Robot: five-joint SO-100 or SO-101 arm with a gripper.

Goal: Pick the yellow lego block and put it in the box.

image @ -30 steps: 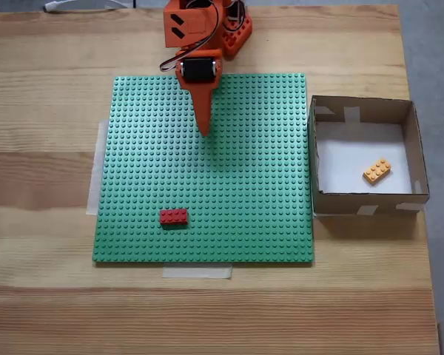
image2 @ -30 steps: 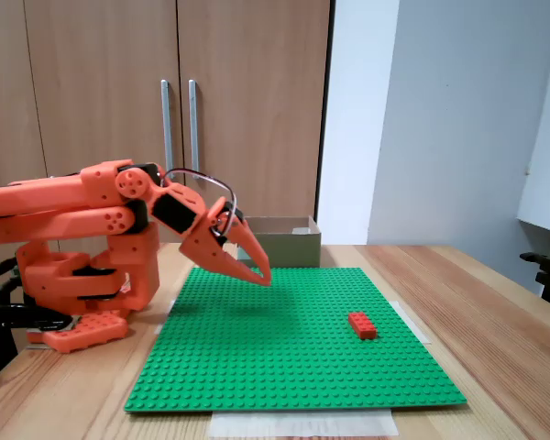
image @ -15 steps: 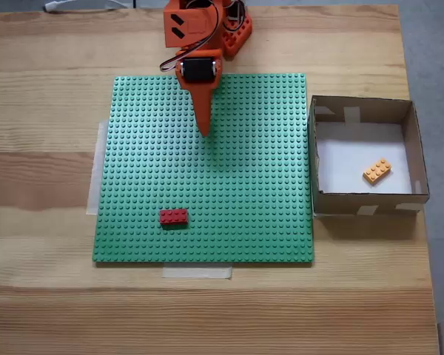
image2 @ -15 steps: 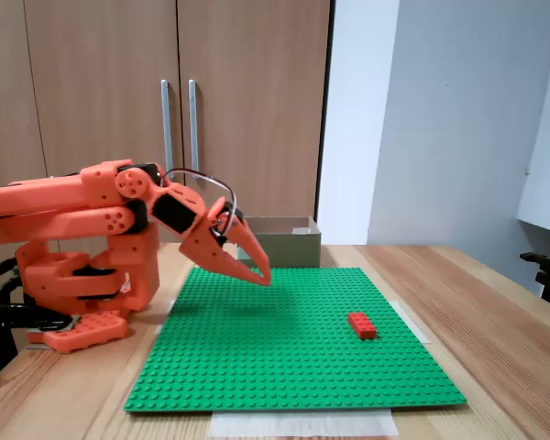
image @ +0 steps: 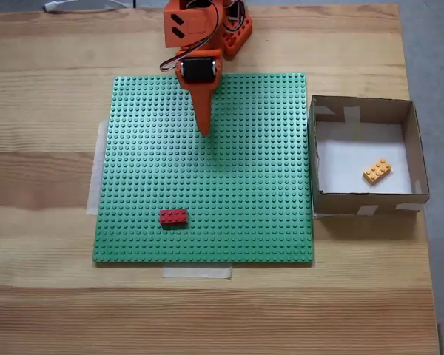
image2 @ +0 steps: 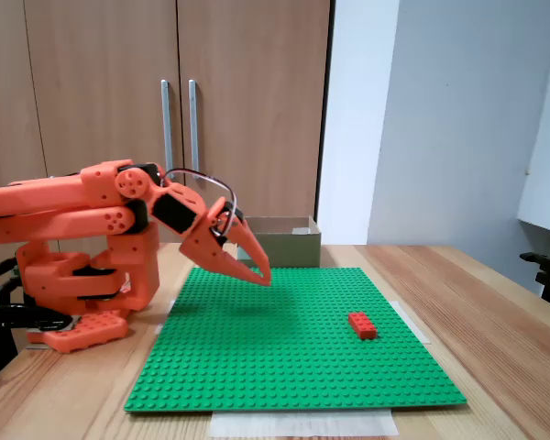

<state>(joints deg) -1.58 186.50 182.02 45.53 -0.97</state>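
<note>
Yellow block [image: 377, 171] already inside box [image: 324, 194] at right, unmoved lately; gripper [image: 204, 132] clenched empty over green baseplate [image: 244, 192]; task looks done.

Yellow lego block [image: 377, 171] flat, angled, inside box [image: 362, 109], on white bottom.

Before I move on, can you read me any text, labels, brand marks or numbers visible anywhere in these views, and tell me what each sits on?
None: no readable text, number or brand mark in either fixed view.
The box carries plain pale tape, no print.
The yellow lego block, red brick and green baseplate: stud markings too small to read.
The arm and its pincer: no label visible.
</note>
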